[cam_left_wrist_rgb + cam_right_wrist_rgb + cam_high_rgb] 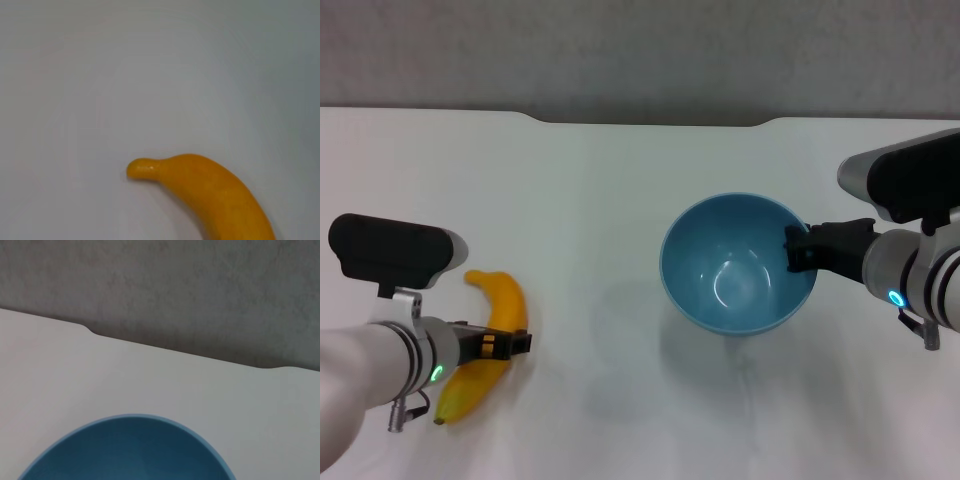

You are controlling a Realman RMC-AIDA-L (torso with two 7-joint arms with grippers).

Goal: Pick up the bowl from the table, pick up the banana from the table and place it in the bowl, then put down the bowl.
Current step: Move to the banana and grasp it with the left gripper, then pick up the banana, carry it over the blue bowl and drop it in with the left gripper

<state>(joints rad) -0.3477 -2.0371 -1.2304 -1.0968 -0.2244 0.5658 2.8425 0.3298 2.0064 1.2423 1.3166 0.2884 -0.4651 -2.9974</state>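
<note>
While the blue bowl sits a little tilted over the white table, the right gripper has its dark fingers pinched shut on the bowl's rim, on the robot's right side. A soft shadow lies on the table under the bowl, so the bowl looks lifted a bit. There is nothing inside it.

The yellow banana is on the robot's left side, well apart from the bowl. The left gripper is right at the middle of the banana, with its fingers on both sides of it. It looks closed on the banana, which seems to lie on the table.

In the left wrist view, the banana shows one rounded end over the plain white table. In the right wrist view, the bowl's rim shows, with the table and the notch in its far edge behind it.
</note>
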